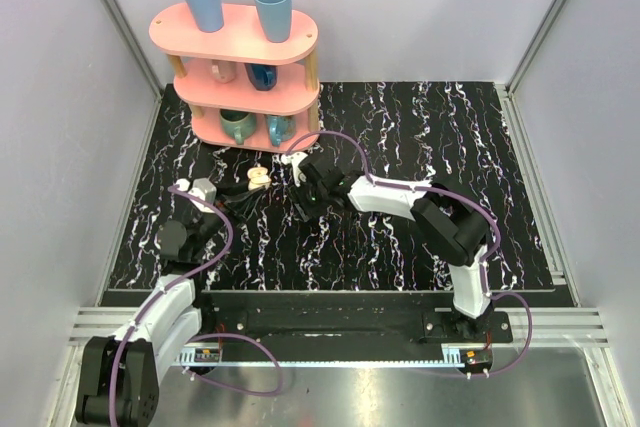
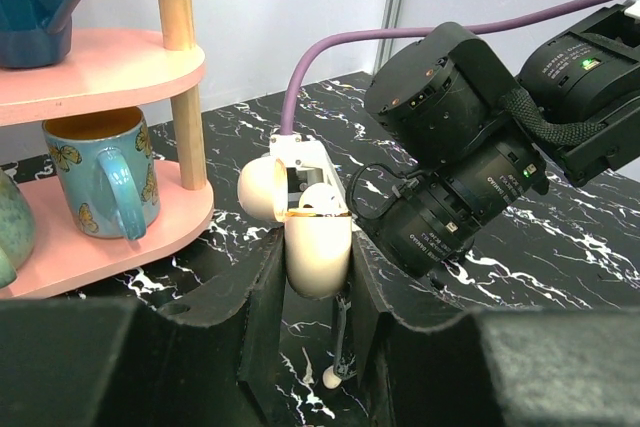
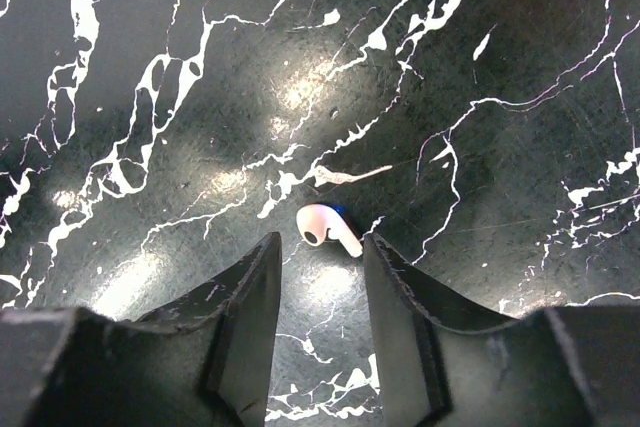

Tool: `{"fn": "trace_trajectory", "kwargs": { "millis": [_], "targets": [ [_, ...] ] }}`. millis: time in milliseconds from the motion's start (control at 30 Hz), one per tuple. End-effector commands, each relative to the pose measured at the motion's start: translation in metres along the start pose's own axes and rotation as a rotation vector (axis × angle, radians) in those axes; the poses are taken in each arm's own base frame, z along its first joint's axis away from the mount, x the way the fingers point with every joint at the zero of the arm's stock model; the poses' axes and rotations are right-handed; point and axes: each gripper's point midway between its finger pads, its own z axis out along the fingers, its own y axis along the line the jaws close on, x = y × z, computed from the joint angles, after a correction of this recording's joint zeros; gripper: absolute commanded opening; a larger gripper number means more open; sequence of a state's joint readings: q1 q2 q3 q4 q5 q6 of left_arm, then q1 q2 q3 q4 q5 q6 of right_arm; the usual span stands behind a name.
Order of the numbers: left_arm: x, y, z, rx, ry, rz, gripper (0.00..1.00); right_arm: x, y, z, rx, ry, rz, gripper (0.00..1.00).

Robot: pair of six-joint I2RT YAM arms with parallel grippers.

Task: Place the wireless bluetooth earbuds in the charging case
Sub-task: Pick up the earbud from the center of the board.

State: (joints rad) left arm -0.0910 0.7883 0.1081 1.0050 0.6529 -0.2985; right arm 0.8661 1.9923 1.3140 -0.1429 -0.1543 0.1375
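pink mug shelf [image 1: 235,42] stands close behind the open charging case [image 2: 318,247].

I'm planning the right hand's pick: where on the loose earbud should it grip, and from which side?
Probably its rounded head, pinched from above by the right hand. The earbud lies flat on the table, its thin stem slanting sideways, so only the top is free and the head is the widest hold.

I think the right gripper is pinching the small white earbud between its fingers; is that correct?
Not quite: the right wrist view shows the small white earbud lying loose on the black marbled table, just beyond the tips of the open right gripper, not pinched.
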Motion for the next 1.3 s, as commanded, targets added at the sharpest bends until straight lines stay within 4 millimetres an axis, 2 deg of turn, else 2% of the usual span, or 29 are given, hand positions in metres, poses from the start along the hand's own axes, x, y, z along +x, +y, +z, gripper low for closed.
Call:
{"fn": "trace_trajectory", "kwargs": {
  "millis": [0, 333, 733, 800, 867, 1267],
  "targets": [
    [-0.015, -0.002, 0.001, 0.013, -0.059, 0.034, 0.0, -0.018, 0.01, 0.001, -0.009, -0.037, -0.043, 0.45],
    [-0.015, 0.001, 0.0, -0.008, -0.06, 0.039, 0.0, -0.003, 0.008, 0.008, 0.02, -0.003, -0.045, 0.45],
    [-0.015, -0.002, 0.001, 0.011, -0.059, 0.036, 0.0, -0.009, 0.007, 0.01, 0.029, -0.011, -0.044, 0.45],
    [-0.015, -0.002, 0.001, 0.008, -0.06, 0.034, 0.0, -0.007, 0.006, 0.011, 0.032, -0.006, -0.042, 0.43],
    [-0.015, -0.002, 0.001, 0.01, -0.06, 0.033, 0.0, -0.007, 0.006, 0.011, 0.033, -0.007, -0.039, 0.37],
    [-0.013, -0.002, 0.001, 0.014, -0.053, 0.026, 0.0, -0.011, 0.006, 0.01, 0.041, -0.016, -0.037, 0.34]
  ]
}}
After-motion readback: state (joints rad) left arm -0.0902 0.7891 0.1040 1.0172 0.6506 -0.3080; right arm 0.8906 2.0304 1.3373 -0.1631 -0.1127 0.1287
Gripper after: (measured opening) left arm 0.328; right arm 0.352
